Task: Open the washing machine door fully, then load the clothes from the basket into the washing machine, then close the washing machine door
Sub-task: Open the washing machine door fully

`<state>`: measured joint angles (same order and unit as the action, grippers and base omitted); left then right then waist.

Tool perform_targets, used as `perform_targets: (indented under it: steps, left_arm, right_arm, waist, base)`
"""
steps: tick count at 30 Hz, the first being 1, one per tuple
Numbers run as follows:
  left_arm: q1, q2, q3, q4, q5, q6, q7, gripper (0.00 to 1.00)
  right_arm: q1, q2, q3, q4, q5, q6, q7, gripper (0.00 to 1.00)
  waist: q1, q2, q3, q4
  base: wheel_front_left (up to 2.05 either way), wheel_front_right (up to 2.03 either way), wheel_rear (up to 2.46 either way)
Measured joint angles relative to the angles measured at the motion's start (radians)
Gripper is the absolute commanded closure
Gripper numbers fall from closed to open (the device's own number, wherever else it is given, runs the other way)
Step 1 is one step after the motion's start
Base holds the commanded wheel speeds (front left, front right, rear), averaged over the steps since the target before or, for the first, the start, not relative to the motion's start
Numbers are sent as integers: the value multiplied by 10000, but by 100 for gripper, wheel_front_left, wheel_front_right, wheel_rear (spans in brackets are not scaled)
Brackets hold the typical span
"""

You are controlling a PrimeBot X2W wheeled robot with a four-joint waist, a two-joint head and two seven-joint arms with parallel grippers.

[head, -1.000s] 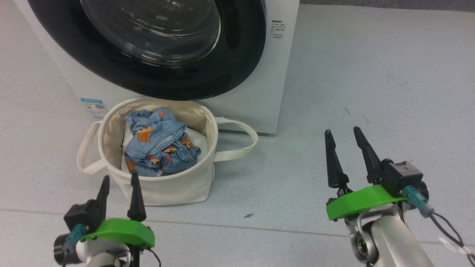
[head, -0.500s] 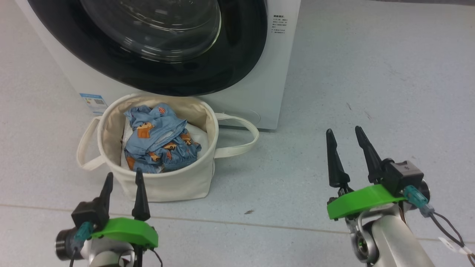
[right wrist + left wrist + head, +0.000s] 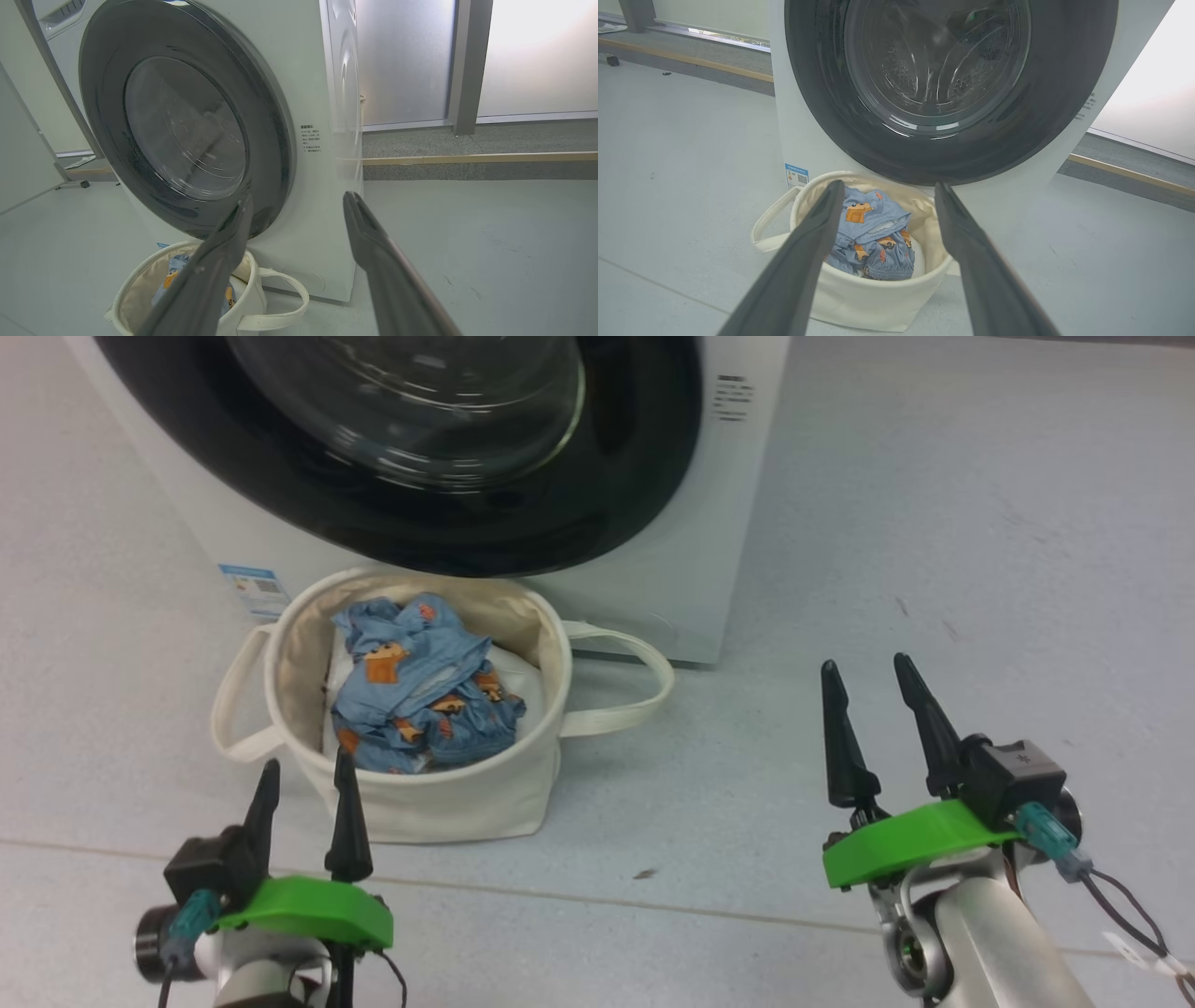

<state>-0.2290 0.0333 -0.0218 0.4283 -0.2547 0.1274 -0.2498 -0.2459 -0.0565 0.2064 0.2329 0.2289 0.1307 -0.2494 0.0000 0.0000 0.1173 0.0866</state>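
Head view: open floor (image 3: 934, 523) beside basket (image 3: 448, 803)

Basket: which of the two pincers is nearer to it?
The left pincer, close before the front wall of the basket; the right pincer stands well aside over the floor.

Your left gripper (image 3: 307, 758) and right gripper (image 3: 864, 662) had long black fingers (image 3: 840, 747), green mounts (image 3: 896, 845), teal plugs (image 3: 1041, 829), black cables (image 3: 1130, 915), silver wrists (image 3: 980, 933).

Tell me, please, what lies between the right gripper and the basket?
Bare grey floor, as the head view shows; the right gripper is open and apart from the basket.
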Motion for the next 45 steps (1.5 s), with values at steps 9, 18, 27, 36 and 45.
perform_targets:
  steps: [9,18,27,36,45]
  left_arm:
    - [-36,21,-259,-286,600,295,0,0]
    - [-38,21,-581,-330,593,31,0,0]
    - [-185,23,-750,-349,522,-46,0,0]
    - [-762,17,-995,-539,385,-48,0,0]
    - [-1619,13,-1618,-715,-31,96,0,0]
  right_arm:
    - [-118,23,-157,-4,0,0,-2,0]
    - [-120,23,-435,-4,21,0,-2,0]
    - [-297,23,-686,0,316,0,-2,100]
    - [-1939,2,-982,1737,5149,-2,0,100]
    - [-5250,-805,-1281,2683,11085,-2,1743,100]
  waist:
    - [0,0,34,-13]
    - [0,0,188,-12]
    - [0,0,673,53]
    - [1,0,1557,115]
    - [3,0,2901,393]
  base:
    - [25,-39,15]
    - [0,0,0]
    - [0,0,0]
    - [0,0,0]
    - [0,0,0]
